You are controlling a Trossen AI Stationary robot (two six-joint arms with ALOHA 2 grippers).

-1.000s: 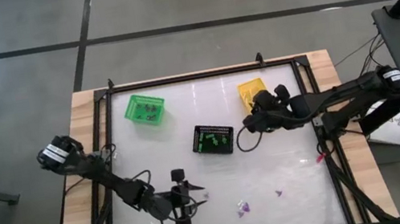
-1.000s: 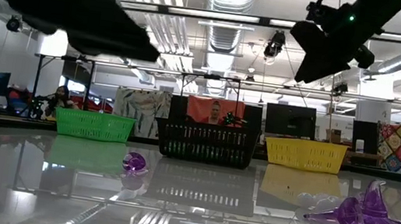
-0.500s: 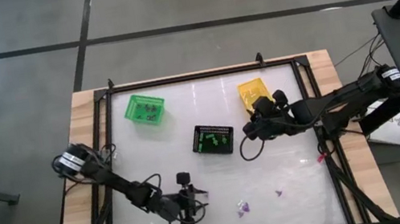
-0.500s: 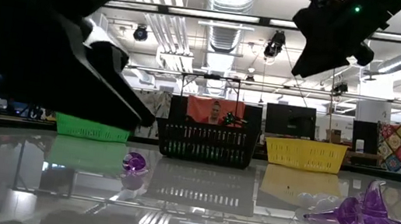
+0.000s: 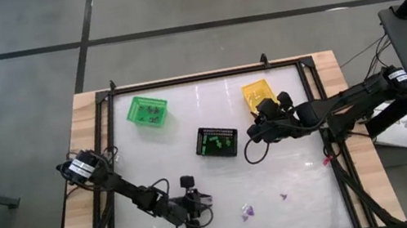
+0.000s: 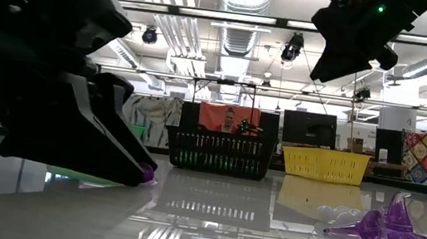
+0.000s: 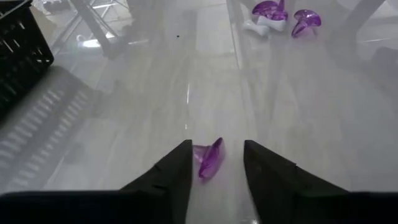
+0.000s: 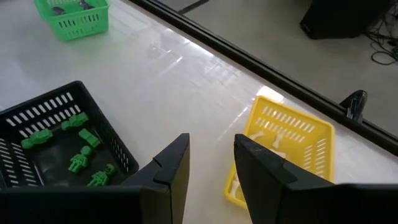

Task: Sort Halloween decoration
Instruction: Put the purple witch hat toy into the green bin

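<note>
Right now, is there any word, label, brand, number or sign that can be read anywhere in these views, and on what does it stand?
None can be read. The green plastic basket, black plastic basket and yellow plastic basket show no lettering. The orange poster behind the table in the low view is too small to read.

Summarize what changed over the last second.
The left hand came down to the table and now straddles a purple trinket, fingers narrowing but not yet gripping. The right hand drifted slightly from the yellow basket toward the black basket. Baskets and other trinkets unmoved.
</note>
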